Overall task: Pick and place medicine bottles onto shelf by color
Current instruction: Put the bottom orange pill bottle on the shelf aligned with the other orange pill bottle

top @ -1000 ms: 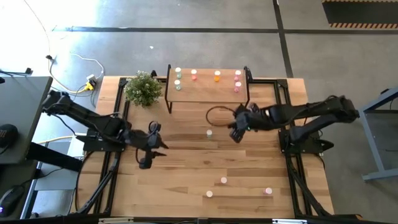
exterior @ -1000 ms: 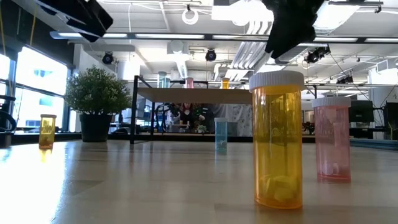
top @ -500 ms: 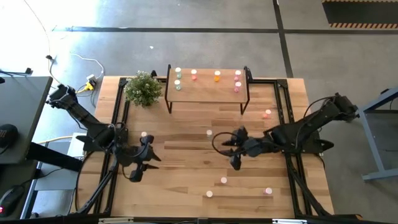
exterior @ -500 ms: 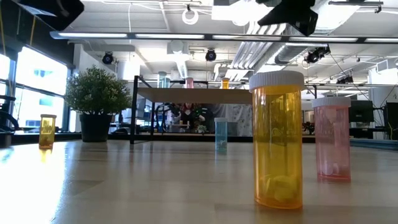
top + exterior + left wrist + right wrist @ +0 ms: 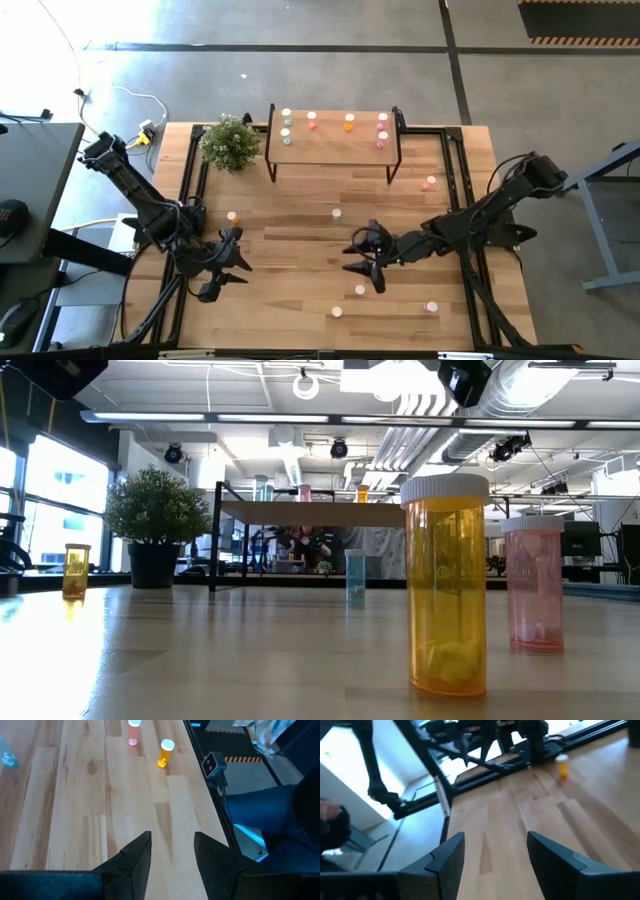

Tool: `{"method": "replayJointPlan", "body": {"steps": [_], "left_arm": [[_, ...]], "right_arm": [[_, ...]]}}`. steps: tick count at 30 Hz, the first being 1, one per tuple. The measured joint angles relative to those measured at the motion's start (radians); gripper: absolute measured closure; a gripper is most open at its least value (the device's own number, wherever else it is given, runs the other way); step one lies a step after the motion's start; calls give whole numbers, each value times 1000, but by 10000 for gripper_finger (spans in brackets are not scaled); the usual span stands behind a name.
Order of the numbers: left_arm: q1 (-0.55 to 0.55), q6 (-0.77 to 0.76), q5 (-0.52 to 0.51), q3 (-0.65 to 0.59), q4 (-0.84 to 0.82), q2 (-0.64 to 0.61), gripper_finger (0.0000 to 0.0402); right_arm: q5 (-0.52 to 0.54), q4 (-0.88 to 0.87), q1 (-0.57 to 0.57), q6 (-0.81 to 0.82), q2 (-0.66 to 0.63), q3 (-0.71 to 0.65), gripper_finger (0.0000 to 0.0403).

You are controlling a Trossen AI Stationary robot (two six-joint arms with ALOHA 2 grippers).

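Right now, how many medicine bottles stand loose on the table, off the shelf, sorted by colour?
orange bottles: 2
pink bottles: 3
pale green bottle: 1
Total: 6

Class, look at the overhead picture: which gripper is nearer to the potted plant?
Left. The left gripper is on the potted plant's side of the table, toward the front. The right gripper is past the table's middle, farther off.
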Motion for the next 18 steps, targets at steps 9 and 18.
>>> {"method": "replayJointPlan", "body": {"steps": [9,18], "left_arm": [[-6,0,0,0,-5,0,261],[-5,1,-115,0,-3,0,261]], "right_arm": [[-56,137,0,-144,82,1,194],[-121,-51,22,-291,152,167,194]]}}
